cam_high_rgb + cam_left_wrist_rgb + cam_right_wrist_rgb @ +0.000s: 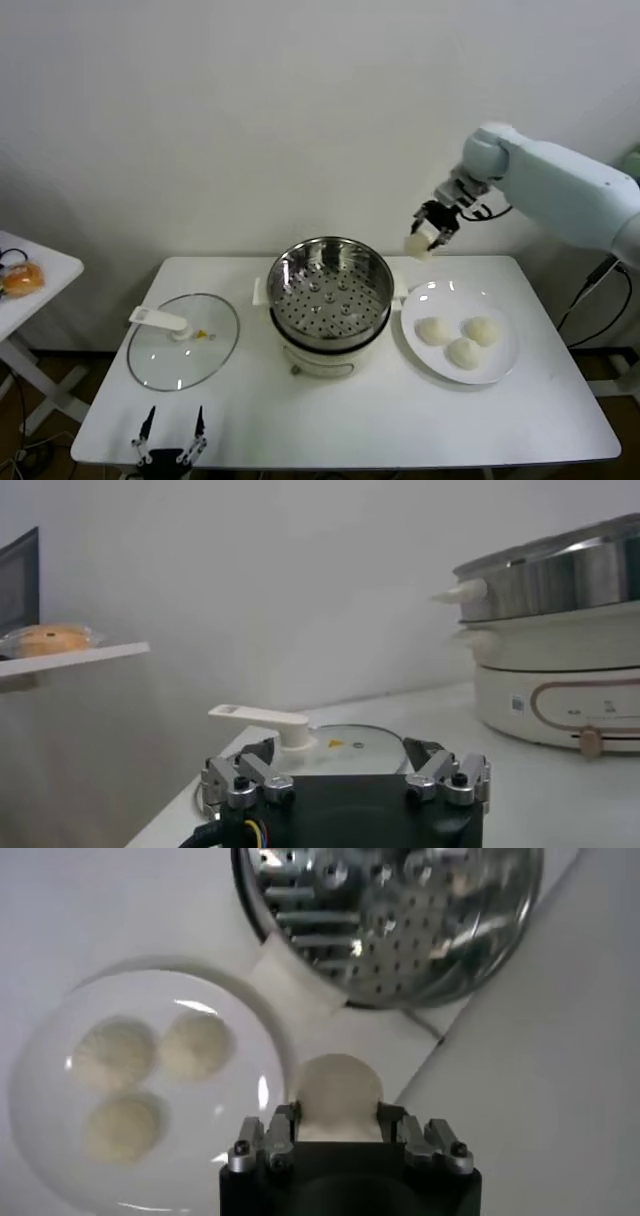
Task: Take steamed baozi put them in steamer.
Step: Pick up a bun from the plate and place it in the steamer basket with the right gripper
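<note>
Pinching one steamed baozi (419,243), right gripper (428,232) jaws (left gripper (171,432) jaws spread), no legible writing

You get no readable text here. Steamer (560,695) base carries small label patch on its cream side – marks too small to make out. Glass lid (345,748) shows small yellow sticker near handle – no legible print. No brand or number you can read on anything else on worktop (350,410).
</note>
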